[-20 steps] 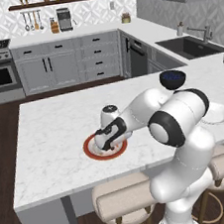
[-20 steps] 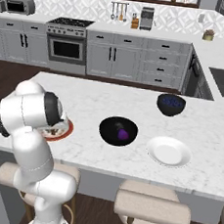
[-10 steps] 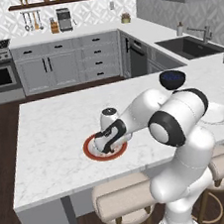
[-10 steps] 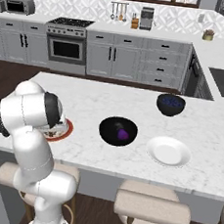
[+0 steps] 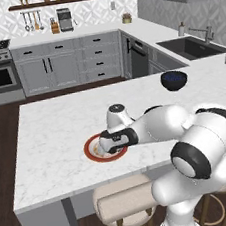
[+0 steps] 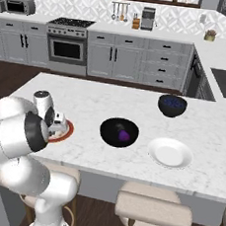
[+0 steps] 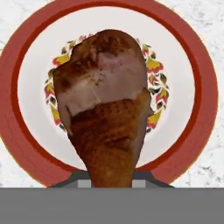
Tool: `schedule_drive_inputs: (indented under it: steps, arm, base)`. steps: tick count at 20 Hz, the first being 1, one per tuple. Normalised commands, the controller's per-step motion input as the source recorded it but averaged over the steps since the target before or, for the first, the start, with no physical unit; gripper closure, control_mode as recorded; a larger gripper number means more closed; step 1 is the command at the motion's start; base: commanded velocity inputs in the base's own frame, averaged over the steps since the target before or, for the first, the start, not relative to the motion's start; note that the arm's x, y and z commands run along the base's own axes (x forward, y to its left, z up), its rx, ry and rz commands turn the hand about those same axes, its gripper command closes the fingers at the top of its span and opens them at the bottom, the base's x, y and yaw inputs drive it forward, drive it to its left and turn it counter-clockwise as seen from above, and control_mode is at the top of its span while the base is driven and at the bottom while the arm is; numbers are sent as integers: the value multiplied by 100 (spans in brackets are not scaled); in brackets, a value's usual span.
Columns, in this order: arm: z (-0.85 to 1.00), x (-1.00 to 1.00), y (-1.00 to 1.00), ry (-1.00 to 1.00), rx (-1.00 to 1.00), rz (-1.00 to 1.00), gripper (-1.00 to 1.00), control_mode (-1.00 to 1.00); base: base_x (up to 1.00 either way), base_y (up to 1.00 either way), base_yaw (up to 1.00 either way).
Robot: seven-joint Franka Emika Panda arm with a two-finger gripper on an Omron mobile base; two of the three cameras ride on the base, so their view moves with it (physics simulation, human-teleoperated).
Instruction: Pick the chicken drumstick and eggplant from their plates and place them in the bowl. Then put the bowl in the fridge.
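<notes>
While our arm bends low over the island counter (image 5: 53, 138), wrist turned down, our gripper (image 5: 107, 147) sits over the red-rimmed plate (image 5: 90, 153). Our hand view shows the chicken drumstick (image 7: 105, 109) large above that plate (image 7: 192, 87), its thin end running down between our finger tips; the jaws look narrow, though we cannot tell if they grip it. The eggplant (image 6: 124, 134) lies in the black bowl (image 6: 108, 129), beside the white plate (image 6: 170, 153)
</notes>
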Motion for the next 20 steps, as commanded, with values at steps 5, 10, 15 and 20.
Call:
schedule_drive_inputs:
  steps: [5, 10, 15, 20]
  arm:
    - [81, -15, -48, -1, 0, -28, 100, -100]
    - [83, 0, -59, 0, 0, -30, 100, -100]
    - [20, 4, -96, 0, 0, -24, 100, -100]
    - [18, 21, -97, 0, 0, -19, 100, -100]
  base:
    - [0, 0, 0]
    - [0, 0, 0]
    - [0, 0, 0]
    - [0, 0, 0]
